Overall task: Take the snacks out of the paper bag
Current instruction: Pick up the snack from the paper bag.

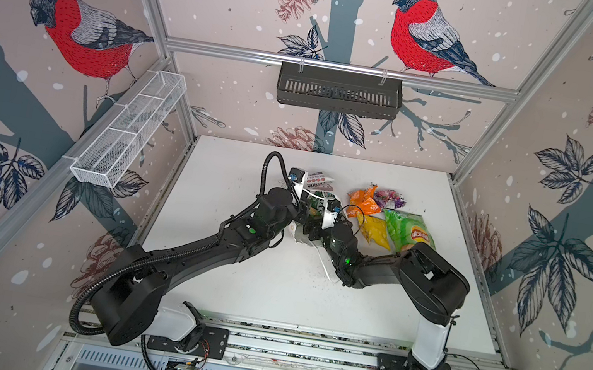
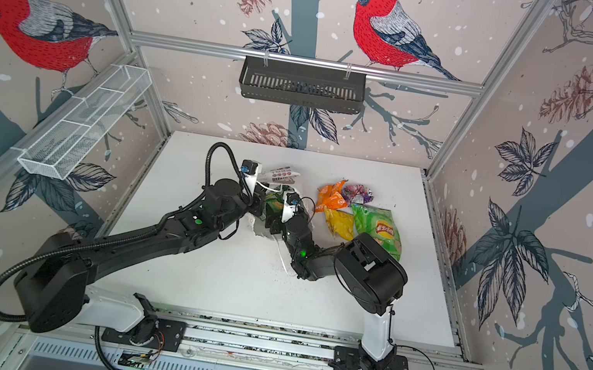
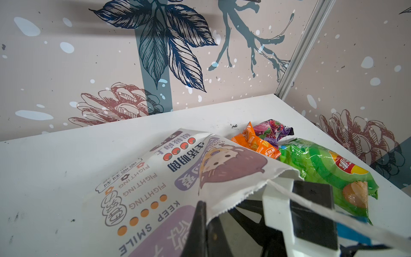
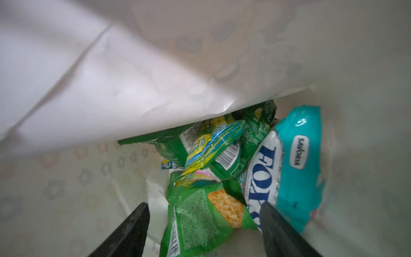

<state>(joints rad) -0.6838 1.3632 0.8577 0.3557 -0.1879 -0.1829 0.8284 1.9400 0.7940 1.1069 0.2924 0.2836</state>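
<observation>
Showing, in both top views, the paper bag [image 1: 318, 181] lying on the table [image 1: 231, 273], Lay's bag [image 1: 407, 231] outside. Catching, from the left wrist, the left gripper [image 3: 205, 219] pinching the bag's rim. Revealing, only from the right wrist, the right gripper [image 4: 203, 204] gaping inside, straddling a green packet [image 4: 195, 222].

Green packet [image 4: 195, 220] partly beyond the edge (right wrist view), paper bag [image 4: 111, 66] blurry

Paper bag [image 4: 138, 84] fold overhangs snacks [image 4: 211, 155]; gap beneath.
</observation>
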